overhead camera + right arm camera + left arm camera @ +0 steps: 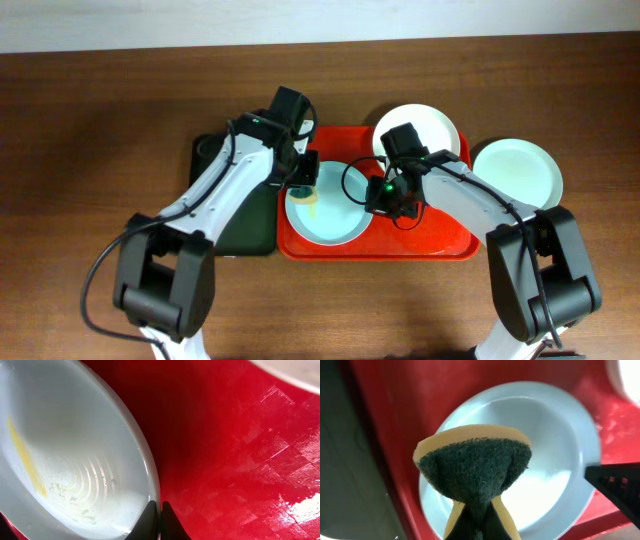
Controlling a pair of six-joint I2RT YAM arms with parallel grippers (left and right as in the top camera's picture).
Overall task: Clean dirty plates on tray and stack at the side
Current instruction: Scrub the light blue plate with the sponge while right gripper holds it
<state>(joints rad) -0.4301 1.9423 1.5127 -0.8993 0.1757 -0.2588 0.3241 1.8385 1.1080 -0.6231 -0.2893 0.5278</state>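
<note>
Our left hand [302,178] is clamped on a yellow-and-green sponge [475,467] over the mint plate [328,218] lying in the red tray [440,243]. Our right hand [160,516] is pinched shut on that plate's right rim. We see the white plate [432,122] overlapping the tray's far rim, and a second mint plate [518,172] on the counter [100,120] beside the tray.

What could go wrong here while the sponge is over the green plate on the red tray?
1. The right fingers pinch only the thin rim of the mint plate, so pressure from the sponge might tip it or pull it free.
2. The sponge is bunched into a narrow face, so a pass may skip part of the yellow smear.
</note>
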